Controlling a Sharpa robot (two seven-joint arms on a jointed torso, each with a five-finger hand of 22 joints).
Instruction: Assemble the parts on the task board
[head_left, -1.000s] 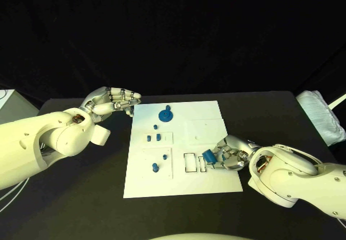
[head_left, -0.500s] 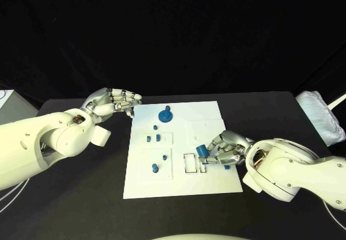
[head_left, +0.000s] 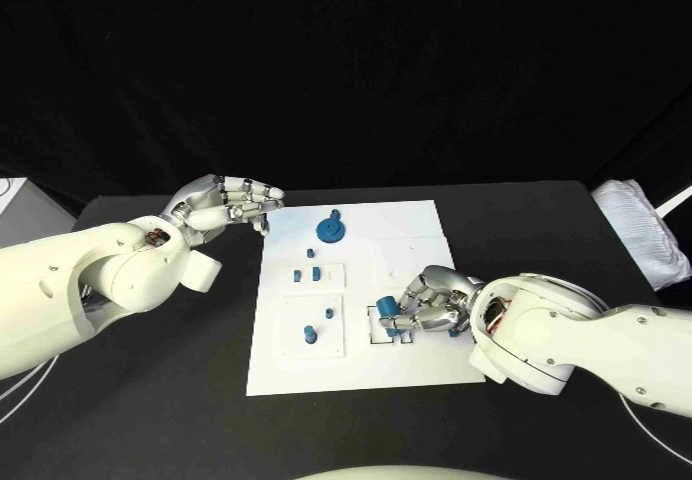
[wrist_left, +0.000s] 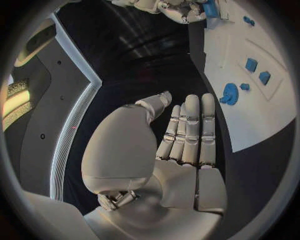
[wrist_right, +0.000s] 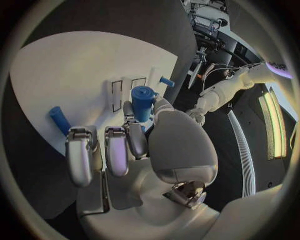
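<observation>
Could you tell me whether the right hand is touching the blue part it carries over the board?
Touching. The right wrist view shows the right hand pinching the blue part between its fingers.

Both arms are smooth, bulky white shells, rounded at the wrists. Coppery windings show in openings near each wrist. The left hand (head_left: 219, 205) and right hand (head_left: 433, 305) are silver metal, their segmented fingers (wrist_left: 190, 130) capped with pale pads.

task board (head_left: 418, 370) mid-table | gear (head_left: 332, 232) at far end | right hand (head_left: 428, 305) above near slots
</observation>
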